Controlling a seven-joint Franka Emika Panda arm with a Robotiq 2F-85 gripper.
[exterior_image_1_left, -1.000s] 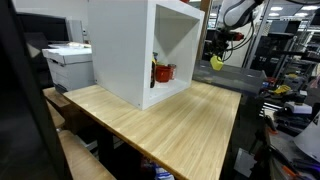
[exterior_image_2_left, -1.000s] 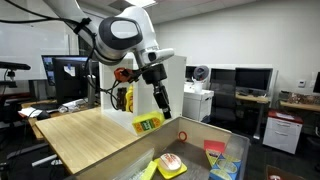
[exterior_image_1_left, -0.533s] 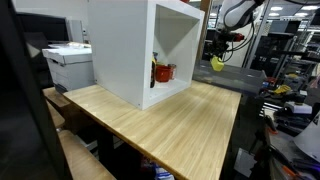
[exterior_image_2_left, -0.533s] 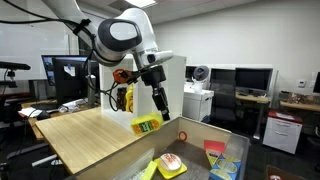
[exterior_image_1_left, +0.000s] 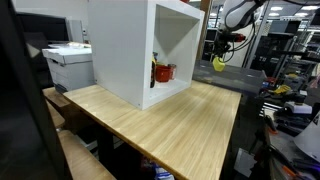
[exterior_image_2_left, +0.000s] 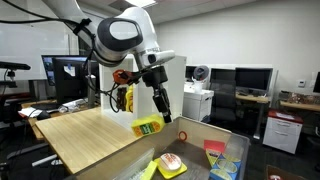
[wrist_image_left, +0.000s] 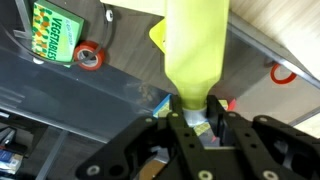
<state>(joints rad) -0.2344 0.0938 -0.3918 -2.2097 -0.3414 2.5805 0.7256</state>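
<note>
**Place:** robotics lab with office fittings.

**Evidence:**
- Robot arm (exterior_image_2_left: 125, 35) standing over a wooden table (exterior_image_1_left: 170, 125), seen in both exterior views.
- Open white box (exterior_image_1_left: 140, 50) on the table, with small props inside.
- Grey bin (exterior_image_2_left: 195, 128) of assorted packets at the table's end.
- Monitors (exterior_image_2_left: 250, 78) in a row on desks along the far wall.
- Storage box (exterior_image_1_left: 68, 62) just behind the table.
- Racks (exterior_image_1_left: 285, 55) crowded with gear and cables.
- Plain white walls and hard flooring.
</note>
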